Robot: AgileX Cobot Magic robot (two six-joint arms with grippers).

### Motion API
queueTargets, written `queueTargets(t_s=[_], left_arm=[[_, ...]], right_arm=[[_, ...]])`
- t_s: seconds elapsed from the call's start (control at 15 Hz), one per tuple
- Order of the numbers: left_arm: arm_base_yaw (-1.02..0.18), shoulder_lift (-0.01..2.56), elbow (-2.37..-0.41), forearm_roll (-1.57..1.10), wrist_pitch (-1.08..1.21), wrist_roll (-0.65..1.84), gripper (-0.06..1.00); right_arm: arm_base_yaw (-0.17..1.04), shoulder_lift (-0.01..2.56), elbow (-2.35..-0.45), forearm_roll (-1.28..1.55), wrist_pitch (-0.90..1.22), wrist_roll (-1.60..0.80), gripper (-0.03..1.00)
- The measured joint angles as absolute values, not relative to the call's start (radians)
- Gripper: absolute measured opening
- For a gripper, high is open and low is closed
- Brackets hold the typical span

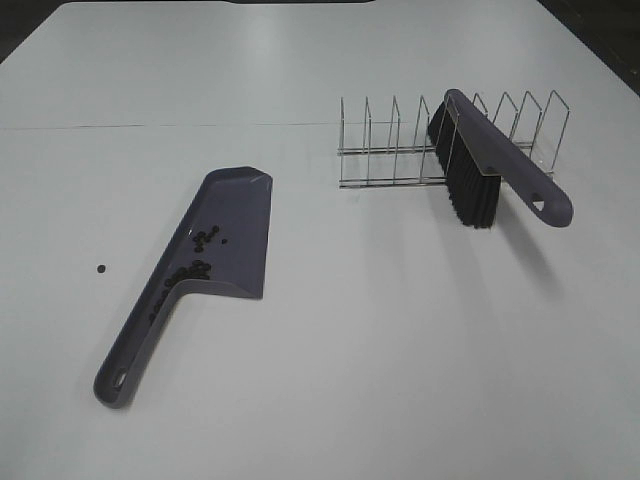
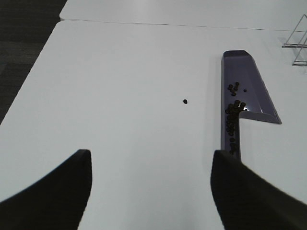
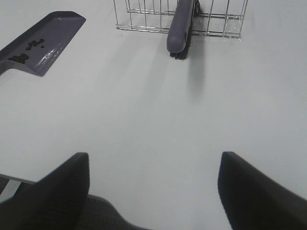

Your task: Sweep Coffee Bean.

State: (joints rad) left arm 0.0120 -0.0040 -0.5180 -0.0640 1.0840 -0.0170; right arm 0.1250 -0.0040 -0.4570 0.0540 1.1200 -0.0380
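The white tabletop (image 1: 320, 380) carries everything, and neither arm shows in the high view. At far right stands a wire rack (image 1: 400, 150) with the brush (image 1: 500, 160) propped across it, bristles hanging down onto the tabletop and handle end pointing right and nearer. At left lies the dustpan (image 1: 225, 235), tray end far, handle running near and left.

Most of the beans (image 1: 195, 255) already sit in the dustpan, bunched where the tray narrows into the handle, with some trailing down the handle channel. One stray bean (image 1: 101, 268) lies on the bare tabletop left of the dustpan, well apart from it (the left wrist view shows it plainly (image 2: 185, 101)).

The left tool (image 2: 151, 191) is released, fingers spread wide and grasping nothing, well above the tabletop; the right tool (image 3: 153, 191) is likewise spread and empty, well back from the rack.

Judging by this, the task is close to finished, with only the stray left. The risks: lifting the dustpan by its handle with the tray end high could let beans roll down the channel and out; a hard brush stroke could flick the lone bean away; pulling the brush out carelessly might drag or tip the light rack.
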Motion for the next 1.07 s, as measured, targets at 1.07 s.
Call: queueTargets(t_s=[1.07], left_arm=[[-0.002,-0.004,-0.518,-0.064,1.084,-0.017,0.62]], right_arm=[[0.125,-0.004,-0.457,0.054,1.120,-0.038,0.69]])
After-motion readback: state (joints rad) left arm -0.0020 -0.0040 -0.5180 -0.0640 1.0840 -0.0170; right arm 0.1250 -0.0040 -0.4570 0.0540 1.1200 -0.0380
